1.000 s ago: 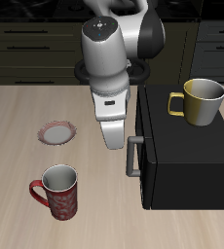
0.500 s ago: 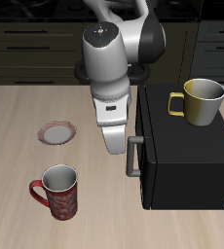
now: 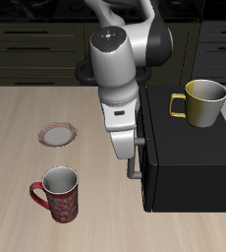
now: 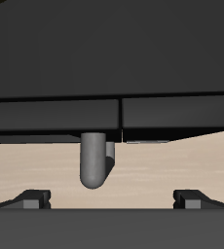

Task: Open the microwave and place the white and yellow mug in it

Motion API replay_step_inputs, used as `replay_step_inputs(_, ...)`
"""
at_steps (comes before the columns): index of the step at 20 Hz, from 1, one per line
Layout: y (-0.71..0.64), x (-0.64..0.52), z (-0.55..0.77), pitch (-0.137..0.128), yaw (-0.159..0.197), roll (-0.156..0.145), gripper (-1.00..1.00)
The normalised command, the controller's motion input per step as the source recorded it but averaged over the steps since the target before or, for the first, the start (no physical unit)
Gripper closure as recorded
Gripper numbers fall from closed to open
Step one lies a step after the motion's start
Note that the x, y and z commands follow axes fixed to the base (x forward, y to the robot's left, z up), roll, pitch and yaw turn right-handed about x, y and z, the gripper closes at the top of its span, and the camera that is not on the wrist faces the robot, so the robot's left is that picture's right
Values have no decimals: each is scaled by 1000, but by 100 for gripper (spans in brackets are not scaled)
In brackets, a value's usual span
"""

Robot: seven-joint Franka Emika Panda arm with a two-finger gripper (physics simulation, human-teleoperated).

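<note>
The black microwave (image 3: 189,157) stands on the table with its door shut; its grey bar handle (image 3: 135,167) faces the middle of the table. The white and yellow mug (image 3: 204,101) stands upright on top of the microwave. My gripper (image 3: 128,162) hangs right at the handle and partly hides it. In the wrist view the handle (image 4: 94,160) juts out from the dark microwave front (image 4: 112,58), between my two fingertips (image 4: 31,199), which stand wide apart. The gripper (image 4: 109,199) is open and holds nothing.
A red patterned mug (image 3: 58,192) stands upright near the table's front edge. A small round plate (image 3: 56,134) lies farther back beside the arm. Dark cabinets run behind the table.
My arm has swung toward the microwave and lowered, bringing the gripper from beside the handle to directly at it. Mugs, plate and microwave have not moved.
</note>
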Motion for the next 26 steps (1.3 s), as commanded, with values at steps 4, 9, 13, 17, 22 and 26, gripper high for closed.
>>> replay_step_inputs(4,178,-15,-244,27,6,21,-100)
replay_step_inputs(9,191,-58,-250,45,-27,23,-100)
replay_step_inputs(13,211,-100,-401,62,-55,18,-100)
replay_step_inputs(17,276,-146,-586,82,-40,51,-100)
replay_step_inputs(22,305,-152,-354,58,-176,56,100)
replay_step_inputs(26,245,-120,-121,8,-60,39,100)
